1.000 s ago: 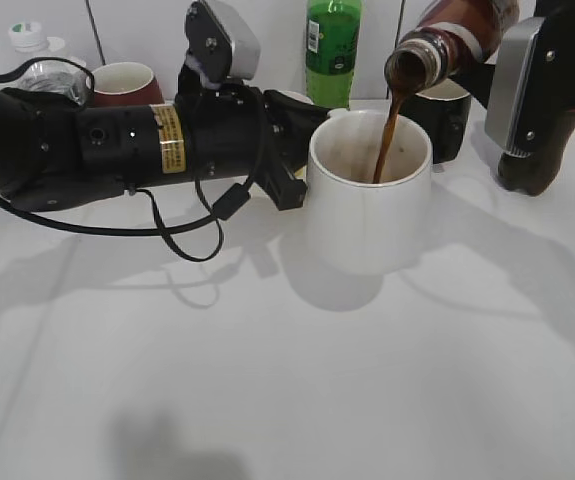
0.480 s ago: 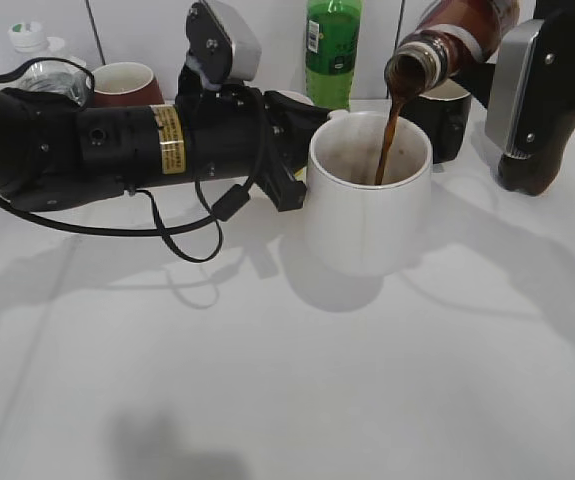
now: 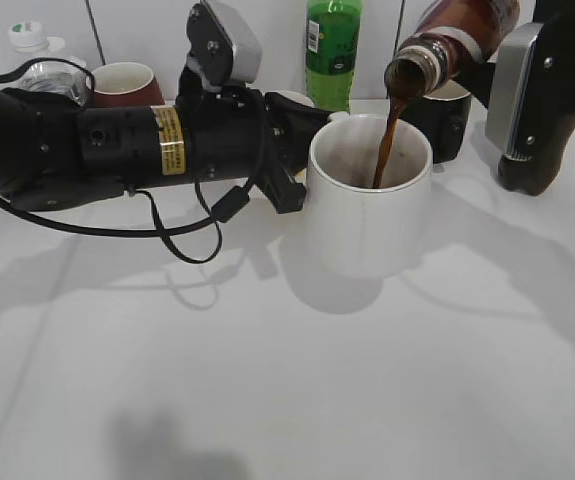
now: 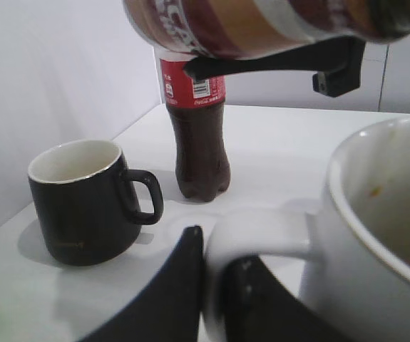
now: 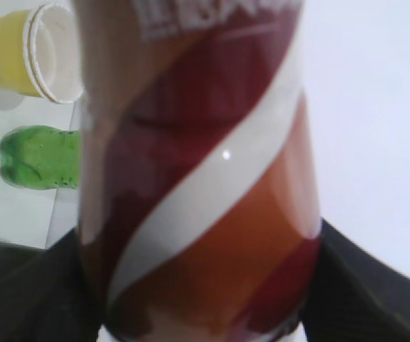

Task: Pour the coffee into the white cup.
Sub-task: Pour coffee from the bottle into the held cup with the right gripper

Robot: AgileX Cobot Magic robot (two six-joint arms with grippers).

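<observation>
Brown coffee (image 3: 387, 140) streams into the white cup (image 3: 367, 205). Its bottle (image 5: 197, 178) wears maroon, orange and white diagonal bands. Beyond the left gripper (image 4: 215, 285): black mug (image 4: 83, 203), red-labelled cola (image 4: 199, 135).

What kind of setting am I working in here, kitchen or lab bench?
Likely a staged test bench rather than a kitchen: a bare white table against plain white wall panels, with only drink props set out, such as the green soda bottle and black mug.
</observation>
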